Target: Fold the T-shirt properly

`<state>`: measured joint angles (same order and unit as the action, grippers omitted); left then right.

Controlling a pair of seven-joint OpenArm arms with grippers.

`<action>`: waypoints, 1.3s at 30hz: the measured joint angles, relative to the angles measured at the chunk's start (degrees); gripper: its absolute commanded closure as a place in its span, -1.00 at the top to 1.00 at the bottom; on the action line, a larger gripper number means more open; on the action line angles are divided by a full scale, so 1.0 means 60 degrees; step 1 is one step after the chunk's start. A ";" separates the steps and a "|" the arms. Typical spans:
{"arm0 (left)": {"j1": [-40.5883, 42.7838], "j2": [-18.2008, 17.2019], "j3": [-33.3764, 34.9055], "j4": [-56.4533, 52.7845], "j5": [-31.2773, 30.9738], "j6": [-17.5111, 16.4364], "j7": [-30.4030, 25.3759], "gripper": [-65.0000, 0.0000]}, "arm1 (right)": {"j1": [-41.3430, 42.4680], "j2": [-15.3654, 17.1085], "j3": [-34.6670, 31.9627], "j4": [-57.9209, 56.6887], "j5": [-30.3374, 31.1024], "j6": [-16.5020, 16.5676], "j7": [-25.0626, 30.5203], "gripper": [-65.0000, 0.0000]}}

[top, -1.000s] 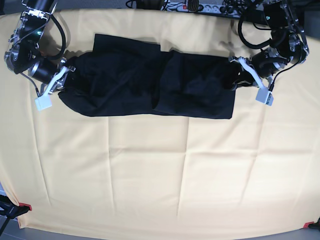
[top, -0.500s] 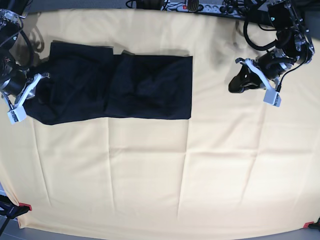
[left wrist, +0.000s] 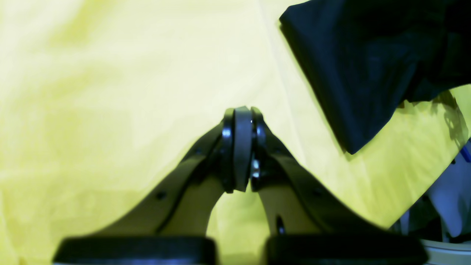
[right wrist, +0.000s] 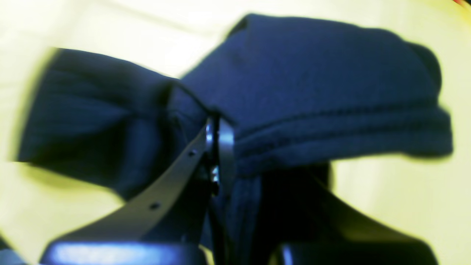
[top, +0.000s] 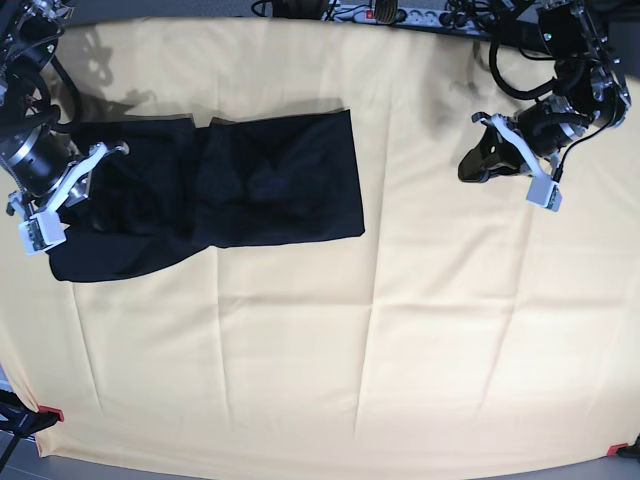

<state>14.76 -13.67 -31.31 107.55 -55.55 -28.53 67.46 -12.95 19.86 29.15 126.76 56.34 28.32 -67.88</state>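
Right gripper clamps the soft black cotton T-shirt on the yellow cloth
Left gripper closed, empty; lay the held edge flat, corners aligned

A yellow cloth covers almost the whole work surface, spread flat with faint straight creases crossing it in a grid. Light falls evenly from above, leaving soft shadows near the top left corner. Along the far edge runs a dark strip where a power strip lies among tangled black cables. At the two near corners, small red clips seem to pin the cloth down, though they are too small to tell for sure. Beyond the edges, some grey surface shows.
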 measured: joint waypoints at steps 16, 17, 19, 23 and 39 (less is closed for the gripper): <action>0.0004 0.0000 0.0000 0.0000 0.0004 0.0000 0.0000 -1.00 | -0.0033 -0.3005 -0.1479 0.0015 0.2098 0.1679 -0.0248 -1.00; 0.0004 -0.0004 0.0000 0.0000 0.0004 0.0000 0.0004 -1.00 | -0.0029 -0.3126 -0.1847 0.0015 0.1803 0.1727 -0.0215 -1.00; 0.0000 -0.0004 0.0000 0.0000 0.0004 0.0000 0.0000 -1.00 | -0.0036 -0.3304 -0.2568 0.0011 0.0867 0.1792 -0.0036 -1.00; 0.0004 0.0000 0.0000 0.0000 0.0004 0.0000 0.0000 -1.00 | -0.0033 -0.3319 -0.3665 -0.0131 -0.0590 0.1818 0.0667 -1.00; 0.0000 -0.0011 0.0000 0.0000 -0.0036 0.0000 0.0000 -1.00 | 0.1599 -0.3311 -0.6747 -0.1942 -0.1592 0.1894 0.1971 0.53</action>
<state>14.76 -13.74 -31.31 107.55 -55.77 -28.53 67.46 -3.36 -0.01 -11.33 115.11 46.78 39.68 -56.05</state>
